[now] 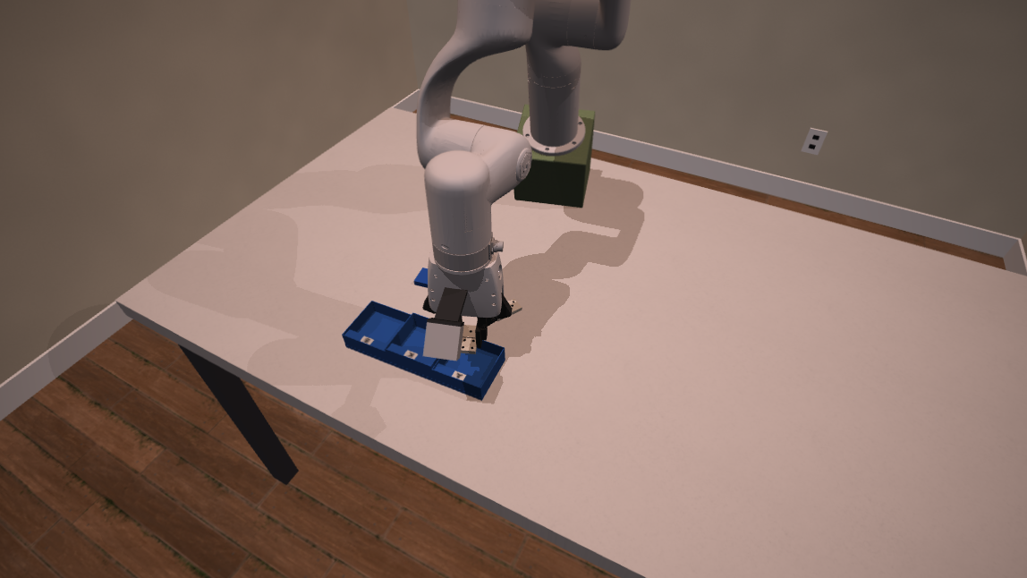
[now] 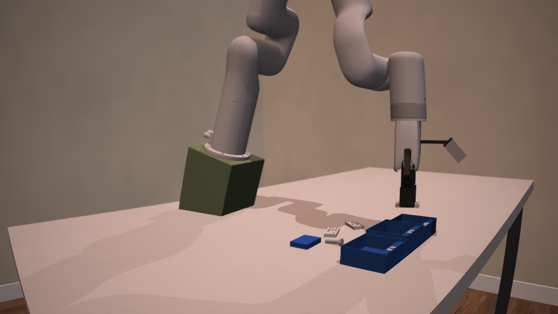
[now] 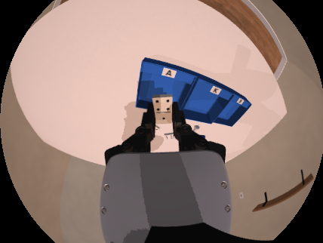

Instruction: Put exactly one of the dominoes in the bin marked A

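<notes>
My gripper (image 3: pixel 163 109) is clamped on one domino (image 3: pixel 162 106), lifted, with bin A (image 3: pixel 161 85) just ahead; dropping and releasing remain.

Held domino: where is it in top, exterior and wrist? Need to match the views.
Top: domino just below the wrist, right of the grey camera box, over the blue bin row.
Exterior: domino seen edge-on at the black fingertips, above the bin row's far end.
Wrist: domino centre frame between the fingers, by the bin marked A.
Shared landmark: the blue bin row.
</notes>
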{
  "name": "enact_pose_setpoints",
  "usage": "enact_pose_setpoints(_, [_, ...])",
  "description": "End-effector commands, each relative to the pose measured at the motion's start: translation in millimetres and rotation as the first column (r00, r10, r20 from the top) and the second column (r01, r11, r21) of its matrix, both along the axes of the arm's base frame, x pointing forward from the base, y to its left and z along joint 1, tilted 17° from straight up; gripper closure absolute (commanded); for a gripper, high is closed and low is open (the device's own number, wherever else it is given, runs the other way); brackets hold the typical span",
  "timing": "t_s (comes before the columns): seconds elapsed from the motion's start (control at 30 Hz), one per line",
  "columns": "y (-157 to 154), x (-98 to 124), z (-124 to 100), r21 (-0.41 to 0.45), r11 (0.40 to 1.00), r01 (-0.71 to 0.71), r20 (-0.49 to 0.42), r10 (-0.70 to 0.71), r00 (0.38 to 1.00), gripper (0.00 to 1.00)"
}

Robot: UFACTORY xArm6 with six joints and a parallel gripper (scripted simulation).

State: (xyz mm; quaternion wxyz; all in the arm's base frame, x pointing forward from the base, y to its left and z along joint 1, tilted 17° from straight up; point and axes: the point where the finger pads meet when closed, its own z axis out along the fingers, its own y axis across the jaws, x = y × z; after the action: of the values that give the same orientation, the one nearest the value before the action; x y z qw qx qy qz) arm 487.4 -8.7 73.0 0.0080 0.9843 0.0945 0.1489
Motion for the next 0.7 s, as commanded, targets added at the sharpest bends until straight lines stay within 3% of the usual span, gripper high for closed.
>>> enact_pose_setpoints(0.0, [1.8,5.7,1.7,-0.038,0.988,-0.151,-0.002,0.151,0.988,1.00])
enact_pose_setpoints(0.23, [1.8,5.7,1.7,-0.126,0.905,-0.406,-0.024,0.406,0.914,1.00])
enact_pose_setpoints(0.3, [1.8,5.7,1.7,-0.126,0.905,-0.406,-0.024,0.406,0.914,1.00])
enact_pose_setpoints(0.33, [1.8,5.7,1.7,-0.153,0.852,-0.501,-0.037,0.502,0.864,1.00])
enact_pose_setpoints(0.43, [1.8,5.7,1.7,-0.176,0.814,-0.553,-0.049,0.554,0.831,1.00])
enact_pose_setpoints(0.67, [1.8,5.7,1.7,-0.243,0.622,-0.744,-0.106,0.745,0.658,1.00])
